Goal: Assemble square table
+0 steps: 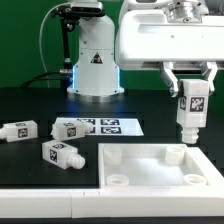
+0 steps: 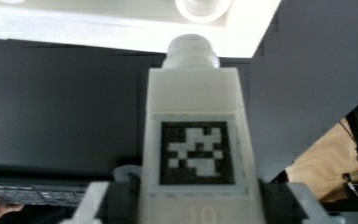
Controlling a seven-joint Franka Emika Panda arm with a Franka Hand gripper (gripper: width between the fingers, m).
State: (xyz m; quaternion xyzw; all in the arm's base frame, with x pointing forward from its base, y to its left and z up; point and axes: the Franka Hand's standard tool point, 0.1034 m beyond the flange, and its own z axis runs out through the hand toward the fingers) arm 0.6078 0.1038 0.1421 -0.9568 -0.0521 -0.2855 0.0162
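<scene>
Gripping one white leg upright by its tagged upper part, the gripper has its jaws partly closed on it. We see the leg's narrow tip pointing down over the square top, close above a corner socket — touching or not, we cannot tell. Three loose legs lie well away from the gripper.

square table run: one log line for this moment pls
gripper: shut on table leg, upright | position: just above corner socket of square table top, not yet inserted | loose legs: three lying beside marker board
</scene>
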